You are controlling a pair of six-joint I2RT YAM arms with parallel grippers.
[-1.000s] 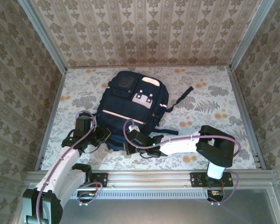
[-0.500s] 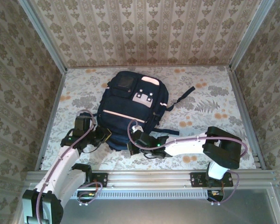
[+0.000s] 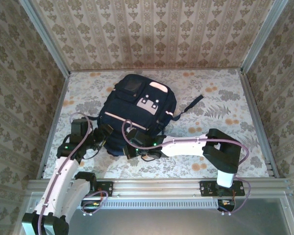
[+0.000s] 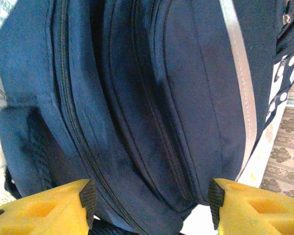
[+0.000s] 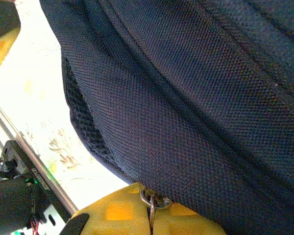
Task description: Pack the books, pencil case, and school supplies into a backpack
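Note:
The navy backpack (image 3: 137, 110) lies flat on the table with its pale stripes up, zips shut along its near end (image 4: 152, 98). My left gripper (image 3: 107, 135) is at the backpack's near-left corner, open (image 4: 152, 196), its yellow fingers (image 4: 63, 205) standing either side of the corner with space between. My right gripper (image 3: 131, 147) is at the near edge, shut (image 5: 152, 218) on a small metal zipper pull (image 5: 151, 201) under the mesh fabric (image 5: 186, 88). The books, pencil case and school supplies are out of view.
Dark straps (image 3: 188, 105) trail off the backpack's right side. Flower-patterned walls close in the table (image 3: 225, 103) on three sides. The metal rail (image 3: 157, 186) with both arm bases runs along the near edge.
My left gripper shifted slightly at the backpack's corner. My right gripper slid left along the near edge with the zipper pull. The backpack shifted slightly.

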